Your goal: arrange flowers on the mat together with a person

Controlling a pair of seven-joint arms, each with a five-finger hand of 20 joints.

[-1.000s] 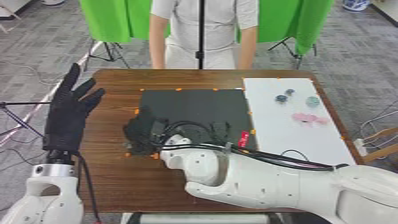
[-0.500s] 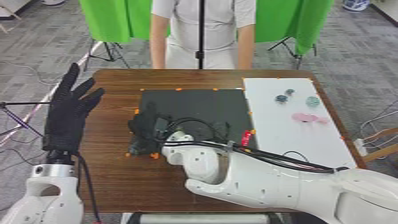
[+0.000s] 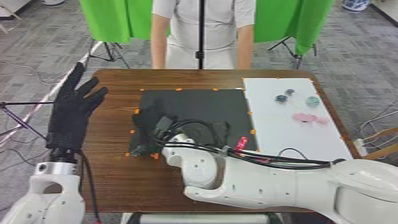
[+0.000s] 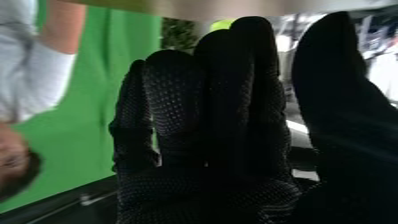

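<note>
In the head view my right hand [image 3: 149, 124] is over the left part of the black mat [image 3: 200, 100]; its black glove blends with the mat and cables. Curled fingers and a thumb show on my right hand [image 4: 209, 125] in the right wrist view, holding nothing visible. A small dark bluish thing [image 3: 139, 150] is near the mat's near left corner; I cannot tell what it is. My left hand [image 3: 69, 115] stands open, fingers up, by the table's left edge. Dark blue flowers [image 3: 282, 98], a pale green flower [image 3: 313, 101] and pink flowers [image 3: 305, 117] lie on the white mat.
The white mat [image 3: 298, 142] covers the right side of the brown table [image 3: 111, 185]. My right arm [image 3: 266, 182] crosses the near right part, with black cables and a red tag [image 3: 242, 143] along it. A person [image 3: 202, 35] stands beyond the far edge, arms down.
My right hand has drawn in slightly to the right over the black mat, uncovering the mat's near left corner. My left hand has shifted a little to the right. The flowers on the white mat are unmoved.
</note>
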